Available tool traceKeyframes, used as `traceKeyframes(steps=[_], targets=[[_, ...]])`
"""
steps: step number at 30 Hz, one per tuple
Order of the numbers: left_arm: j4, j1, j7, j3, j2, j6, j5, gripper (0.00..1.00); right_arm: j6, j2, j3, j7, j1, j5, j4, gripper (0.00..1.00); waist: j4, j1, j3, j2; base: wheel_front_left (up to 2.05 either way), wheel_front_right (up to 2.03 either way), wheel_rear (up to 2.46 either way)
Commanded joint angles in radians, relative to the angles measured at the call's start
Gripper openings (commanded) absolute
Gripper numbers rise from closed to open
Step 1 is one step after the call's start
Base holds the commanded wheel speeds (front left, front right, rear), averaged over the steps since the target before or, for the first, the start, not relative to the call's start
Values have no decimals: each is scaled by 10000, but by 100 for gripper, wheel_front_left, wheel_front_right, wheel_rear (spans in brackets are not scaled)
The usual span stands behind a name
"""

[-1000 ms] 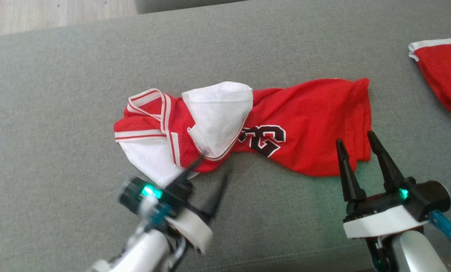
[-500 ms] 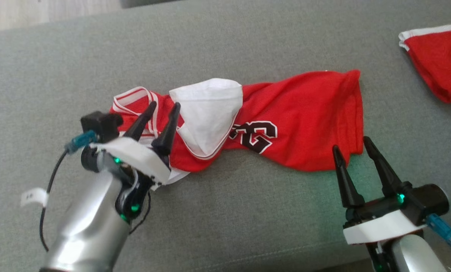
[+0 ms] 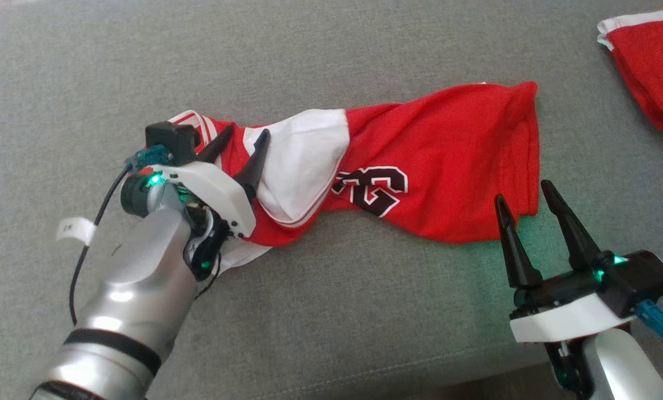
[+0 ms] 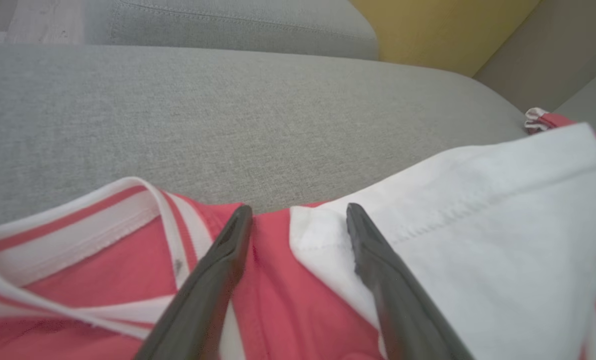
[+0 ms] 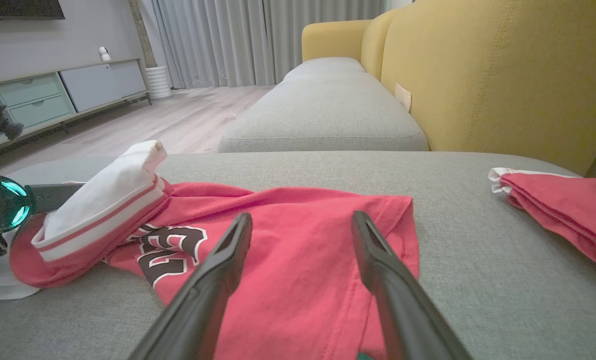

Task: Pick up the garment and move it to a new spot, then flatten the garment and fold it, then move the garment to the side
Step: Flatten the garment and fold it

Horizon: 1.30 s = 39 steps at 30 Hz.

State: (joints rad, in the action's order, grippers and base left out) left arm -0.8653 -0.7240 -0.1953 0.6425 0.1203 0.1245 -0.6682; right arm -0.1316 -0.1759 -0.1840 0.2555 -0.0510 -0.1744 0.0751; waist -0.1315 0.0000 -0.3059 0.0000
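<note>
A red jersey [image 3: 437,161] with white sleeves and a dark number lies crumpled on the grey sofa cushion [image 3: 331,55]. My left gripper [image 3: 245,138] is open over its collar end, one finger on red cloth, the other at the edge of a folded-over white sleeve [image 3: 303,161]. The left wrist view shows the striped collar [image 4: 78,230] left of the open left gripper [image 4: 298,212]. My right gripper [image 3: 523,191] stands open at the jersey's lower right hem, holding nothing. In the right wrist view the right gripper [image 5: 302,217] frames the red hem [image 5: 357,235].
A second red garment with white trim [image 3: 651,72] lies at the far right of the cushion, also seen as the second garment [image 5: 562,200] in the right wrist view. A yellow sofa back [image 5: 497,75] rises behind. Bare grey cushion spreads in front and to the left.
My left arm swung from below the jersey up onto its collar end. The white sleeve is still folded over. The camera shifted slightly; the right gripper barely moved.
</note>
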Motion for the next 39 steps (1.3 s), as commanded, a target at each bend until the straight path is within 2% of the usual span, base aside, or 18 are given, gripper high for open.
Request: traceKeyframes(steps=[1, 8, 9, 10, 11, 12, 14, 22, 27, 32, 35, 39], targets=[[-67, -578, -121, -152, 163, 57, 141, 100, 9, -166, -198, 63, -171, 59, -366, 100, -62, 0, -65, 0, 0, 0, 0], [-1286, -1236, 26, 419, -26, 59, 501, 100, 9, -46, -180, 63, -190, 27, -333, 100, -201, 0, -208, 0, 0, 0, 0], [-1356, -1278, 4, 512, -46, 59, 553, 96, 9, -33, -165, 63, -183, 28, -329, 100, -200, 0, -208, 0, 0, 0, 0], [-1416, -1318, -48, 587, -56, 59, 620, 86, 9, -19, -147, 63, -172, 30, -324, 100, -198, 0, -204, 0, 0, 0, 0], [-1457, -1353, -120, 687, -59, 59, 727, 71, 9, -6, -131, 63, -161, 34, -321, 100, -191, 0, -197, 0, 0, 0, 0], [-1482, -1373, -195, 793, -65, 41, 852, 44, 9, 8, -113, 63, -151, 36, -319, 100, -180, 0, -187, 0, 0, 0, 0], [-1498, -1397, -350, 1025, -64, -99, 1162, 0, 9, 37, -90, 63, -145, 42, -314, 100, -151, 0, -157, 0, 0, 0, 0], [-790, -1121, -651, 1401, -13, -760, 2008, 0, 9, 97, -108, 63, -97, 70, -284, 100, 19, 0, 78, 0, 0, 0, 0], [982, -360, -661, 1429, 14, -929, 2544, 0, 9, 88, -76, 63, -24, 69, -225, 100, 120, 0, 254, 0, 0, 0, 0], [2242, 696, -662, 1952, -134, -999, 3130, 0, 9, 102, -81, 63, 36, 74, -206, 100, 231, 0, 410, 0, 0, 0, 0], [3036, 1014, -663, 2173, -69, -1549, 3828, 0, 9, 132, -106, 63, 17, 56, -207, 100, 278, 0, 474, 0, 0, 0, 0], [4035, 1265, -663, 2061, 342, -2823, 4818, 0, 9, 200, -123, 63, 25, 68, -162, 100, 324, 0, 554, 0, 0, 0, 0]])
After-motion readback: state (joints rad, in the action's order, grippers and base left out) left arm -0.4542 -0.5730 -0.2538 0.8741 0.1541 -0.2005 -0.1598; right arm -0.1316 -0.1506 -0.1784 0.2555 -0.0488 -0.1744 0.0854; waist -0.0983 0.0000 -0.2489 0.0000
